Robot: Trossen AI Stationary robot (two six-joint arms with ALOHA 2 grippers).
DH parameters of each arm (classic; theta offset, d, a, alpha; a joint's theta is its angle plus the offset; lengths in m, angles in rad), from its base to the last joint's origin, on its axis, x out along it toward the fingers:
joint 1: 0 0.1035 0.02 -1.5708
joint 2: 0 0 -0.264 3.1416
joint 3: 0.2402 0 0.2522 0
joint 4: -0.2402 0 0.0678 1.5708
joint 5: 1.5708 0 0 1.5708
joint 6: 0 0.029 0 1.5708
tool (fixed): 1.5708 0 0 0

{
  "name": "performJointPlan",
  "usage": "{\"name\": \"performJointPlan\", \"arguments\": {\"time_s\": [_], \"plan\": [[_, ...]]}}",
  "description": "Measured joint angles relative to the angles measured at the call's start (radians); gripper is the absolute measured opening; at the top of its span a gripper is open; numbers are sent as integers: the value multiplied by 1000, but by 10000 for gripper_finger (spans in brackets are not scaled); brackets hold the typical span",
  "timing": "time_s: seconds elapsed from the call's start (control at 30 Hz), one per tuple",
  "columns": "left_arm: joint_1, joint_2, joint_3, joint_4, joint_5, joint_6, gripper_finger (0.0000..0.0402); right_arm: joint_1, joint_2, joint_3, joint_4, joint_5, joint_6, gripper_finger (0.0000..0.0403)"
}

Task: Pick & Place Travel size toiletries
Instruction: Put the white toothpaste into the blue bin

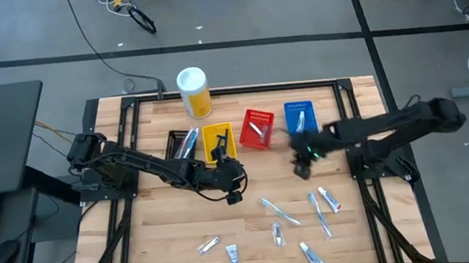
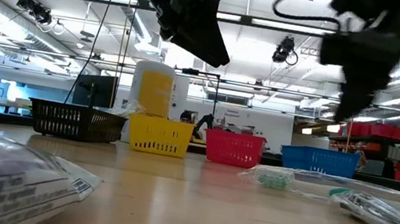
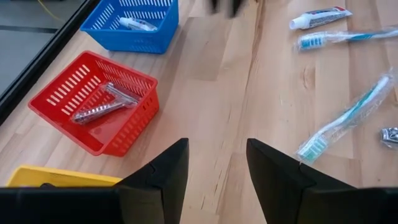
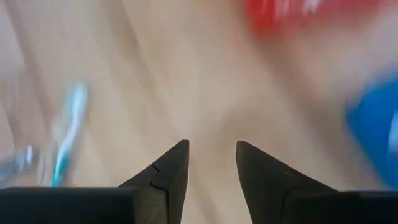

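Currently both end effectors stand released and empty above the worktop (image 1: 167, 241): the left end effector (image 3: 216, 163) near the yellow basket (image 1: 217, 140), the right end effector (image 4: 211, 163) near the blue basket (image 1: 300, 118). Toothbrushes (image 1: 280, 212) and tubes (image 1: 232, 259) lie scattered along the near side; a razor (image 3: 102, 106) lies in the red basket (image 1: 258, 130).

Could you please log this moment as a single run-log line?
left gripper: open, empty, above table | right gripper: open, empty, near blue basket | red basket: holds razor | toothbrushes: on table
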Motion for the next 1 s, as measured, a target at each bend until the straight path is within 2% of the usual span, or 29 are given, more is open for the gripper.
{"name": "performJointPlan", "arguments": {"time_s": [0.17,0.33,0.4,0.57,0.7,1.0], "plan": [[0,0,0,0,0,0,169,256,-7,0,-236,80,383,142],[0,0,0,0,0,0,169,442,27,0,-266,1,643,142],[0,0,0,0,0,0,169,494,37,0,-267,-1,712,142],[0,0,0,-1,0,0,169,583,56,0,-271,-1,840,142],[0,0,0,-1,0,0,169,626,89,0,-276,0,881,142],[0,0,0,0,0,0,169,638,178,0,-251,2,861,142]]}}
